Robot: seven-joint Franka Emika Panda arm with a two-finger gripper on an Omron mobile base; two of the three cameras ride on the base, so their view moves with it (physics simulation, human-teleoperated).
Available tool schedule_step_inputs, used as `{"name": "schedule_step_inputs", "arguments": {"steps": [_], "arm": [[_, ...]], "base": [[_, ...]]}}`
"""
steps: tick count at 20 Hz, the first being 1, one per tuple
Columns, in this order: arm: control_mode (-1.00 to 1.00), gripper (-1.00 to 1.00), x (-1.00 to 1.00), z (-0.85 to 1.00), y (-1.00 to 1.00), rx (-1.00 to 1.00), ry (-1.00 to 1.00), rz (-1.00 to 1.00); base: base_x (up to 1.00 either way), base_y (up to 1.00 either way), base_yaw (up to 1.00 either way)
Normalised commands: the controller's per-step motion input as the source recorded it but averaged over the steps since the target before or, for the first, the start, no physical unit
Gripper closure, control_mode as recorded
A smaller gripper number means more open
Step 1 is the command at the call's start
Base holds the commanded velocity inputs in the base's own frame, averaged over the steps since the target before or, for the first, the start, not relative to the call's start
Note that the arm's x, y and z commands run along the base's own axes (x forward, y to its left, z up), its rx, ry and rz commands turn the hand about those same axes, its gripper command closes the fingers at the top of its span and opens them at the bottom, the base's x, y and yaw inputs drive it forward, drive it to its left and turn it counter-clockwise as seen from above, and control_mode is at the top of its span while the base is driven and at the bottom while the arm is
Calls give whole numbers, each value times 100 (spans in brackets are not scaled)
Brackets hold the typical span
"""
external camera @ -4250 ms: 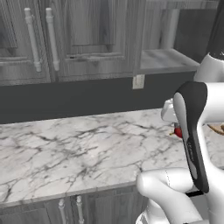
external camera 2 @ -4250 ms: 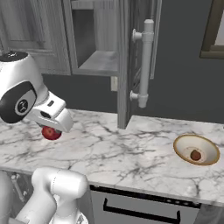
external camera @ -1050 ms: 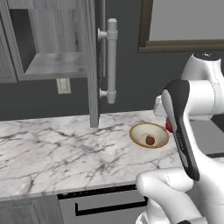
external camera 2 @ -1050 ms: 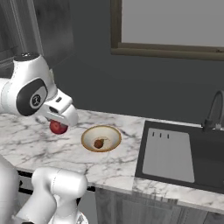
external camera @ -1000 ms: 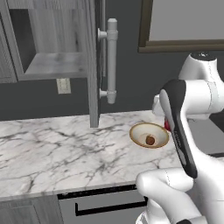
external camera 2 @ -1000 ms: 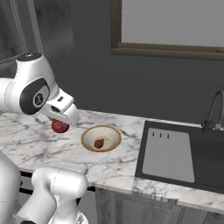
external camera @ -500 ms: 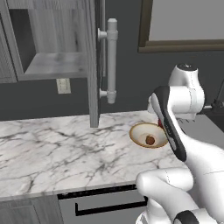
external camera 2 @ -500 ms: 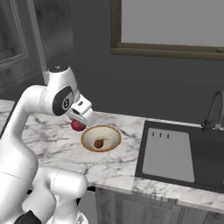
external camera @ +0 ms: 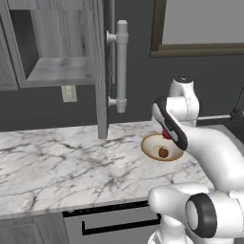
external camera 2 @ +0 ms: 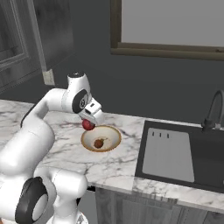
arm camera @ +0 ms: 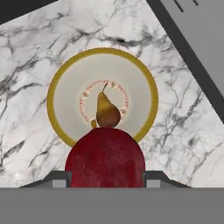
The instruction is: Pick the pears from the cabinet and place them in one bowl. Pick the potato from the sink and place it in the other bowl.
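From the hand camera I see my gripper [arm camera: 105, 177] clamped on the glossy red apple [arm camera: 105, 158], one finger at each side of it. Just beyond and below it sits the cream-tan bowl [arm camera: 65, 94] with its golden rim, and the brown pear [arm camera: 106, 112] lies at the bowl's centre, stem pointing away from me.

The bowl rests on a white marble counter [external camera: 62, 162] veined in grey. From the right base camera, the red apple [external camera 2: 89, 124] hangs over the bowl's [external camera 2: 111, 142] far-left rim, above it and not touching. Under the counter edge I can see a dark drawer front with a bar handle [external camera: 114, 226].

To the right of the bowl, set into the counter, is the black sink [external camera 2: 205, 157] with its grey drainboard [external camera 2: 168, 155] and a dark curved tap [external camera 2: 213, 109]. I cannot see into the basin.

Farther back is a dark wall with a wall socket [external camera: 68, 93]. Above hangs the grey wood-grain cabinet [external camera: 57, 71], its door [external camera: 102, 71] swung open, long silver handle [external camera: 121, 66] facing me. A brown-framed window [external camera 2: 175, 26] sits above the sink.
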Motion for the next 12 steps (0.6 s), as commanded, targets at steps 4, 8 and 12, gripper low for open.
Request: {"name": "schedule_step_inputs", "arguments": {"steps": [4,8,12], "arm": [[-100,100,60,-25,-12,0,21,0],[-100,100,66,-61,-6,0,7,0],[-100,100,47,-69,0,1,0,0]], "base": [[0,0,0],[0,0,0],[0,0,0]]}}
